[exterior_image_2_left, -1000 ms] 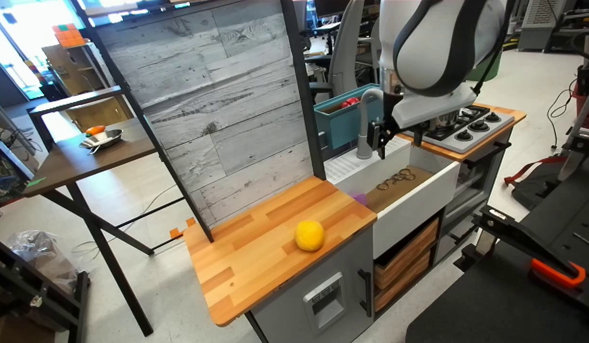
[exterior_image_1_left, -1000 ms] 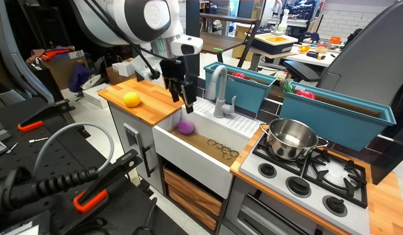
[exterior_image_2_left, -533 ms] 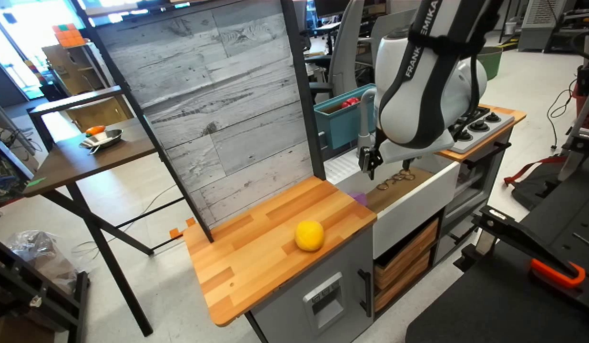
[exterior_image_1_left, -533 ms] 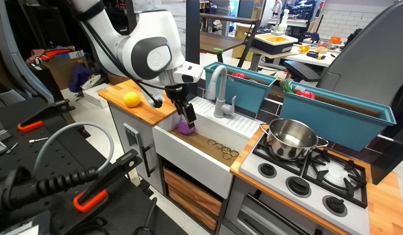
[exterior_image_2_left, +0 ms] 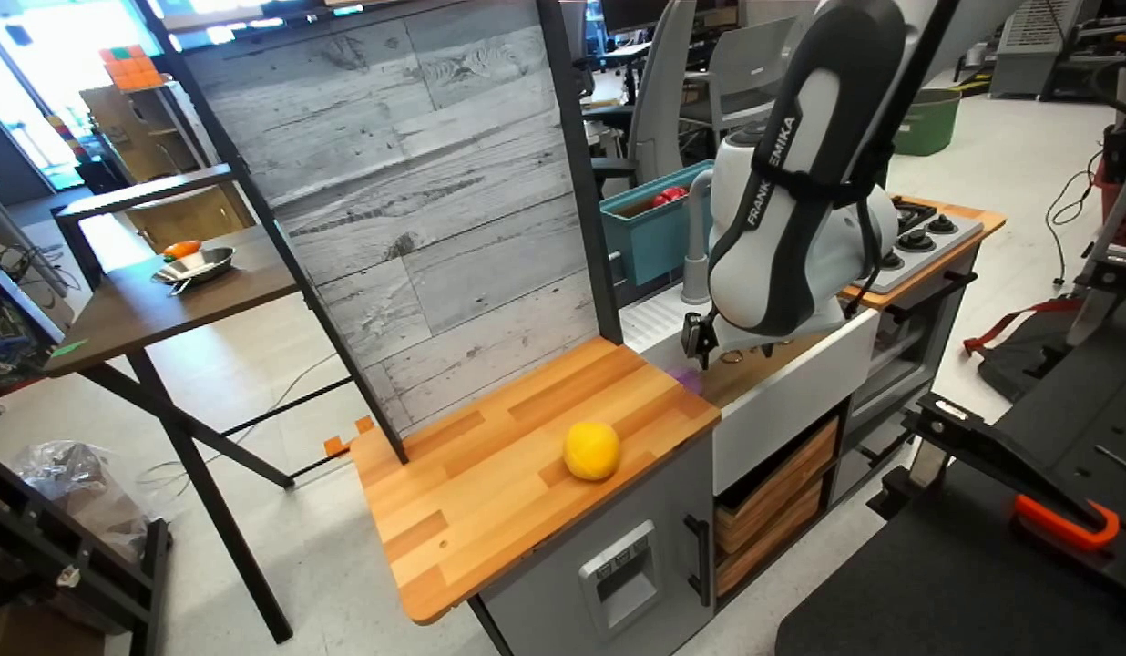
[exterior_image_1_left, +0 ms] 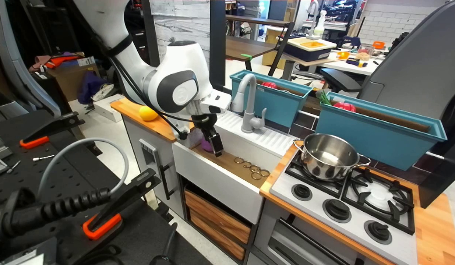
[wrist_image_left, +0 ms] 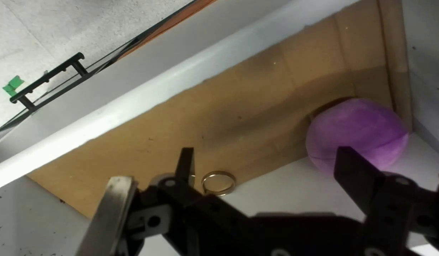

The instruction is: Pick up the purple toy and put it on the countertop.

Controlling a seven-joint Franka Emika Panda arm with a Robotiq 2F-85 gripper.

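The purple toy [exterior_image_1_left: 207,144] is a rounded lump at one end inside the white sink; the gripper hides part of it. It also shows, mostly hidden, in an exterior view [exterior_image_2_left: 687,377]. My gripper [exterior_image_1_left: 214,145] hangs tilted over the sink beside the toy; it shows too in an exterior view [exterior_image_2_left: 700,342]. In the wrist view the gripper [wrist_image_left: 266,153] has its fingers wide apart with nothing between them. The toy [wrist_image_left: 358,129] lies right there, partly behind the right finger. The light-brown wooden countertop [exterior_image_2_left: 490,492] adjoins the sink.
The sink's white front wall [exterior_image_1_left: 216,176] and grey faucet [exterior_image_1_left: 247,106] stand close to the gripper. Several metal rings [exterior_image_1_left: 255,169] lie on the sink floor. A yellow toy [exterior_image_2_left: 591,451] sits on the countertop. A steel pot [exterior_image_1_left: 328,156] stands on the stove.
The arm has come down, lowering the open gripper into the sink and closer to the purple toy. The toy and the yellow toy have not moved.
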